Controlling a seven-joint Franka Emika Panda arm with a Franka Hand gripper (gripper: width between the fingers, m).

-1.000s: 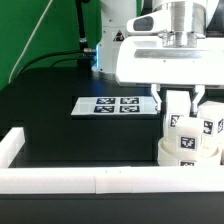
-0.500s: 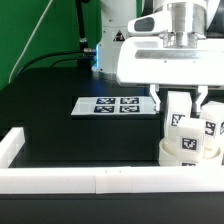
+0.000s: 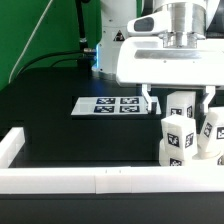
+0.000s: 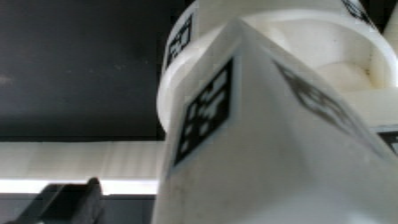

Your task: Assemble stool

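1. Exterior view: the stool sits at the lower right of the frame on the black table (image 3: 55, 115), just behind the white rail (image 3: 100, 181) that runs along the bottom edge.
2. The seat (image 3: 203, 158) lies flat, and three legs stand upright on it, each showing black-and-white tags.
3. The front leg (image 3: 175, 135) is nearest the camera. The rear leg (image 3: 181, 103) rises behind it, and the right leg (image 3: 216, 127) stands toward the exterior view's right, partly cut off by the frame edge.
4. The tool (image 3: 180, 104) hangs from the arm's white head at the upper right. It is wide, with one finger (image 3: 151, 100) on each side of the rear leg.
5. A dark gap shows between each finger and that leg, so the tool grips nothing.
6. The marker board (image 3: 105, 104) lies flat near the middle of the frame, well apart from the stool, on the exterior view's left of the tool.
7. Wrist view: a leg (image 4: 267, 130) fills most of the picture at very close range, with a tag on each of two faces meeting at a corner.
8. Another tagged white part (image 4: 187, 40) stands behind it, and which leg it is cannot be told.
9. The table (image 4: 80, 60) and the rail (image 4: 80, 160) show beyond, out of focus.
10. One dark fingertip (image 4: 68, 200) is visible, apart from the leg.
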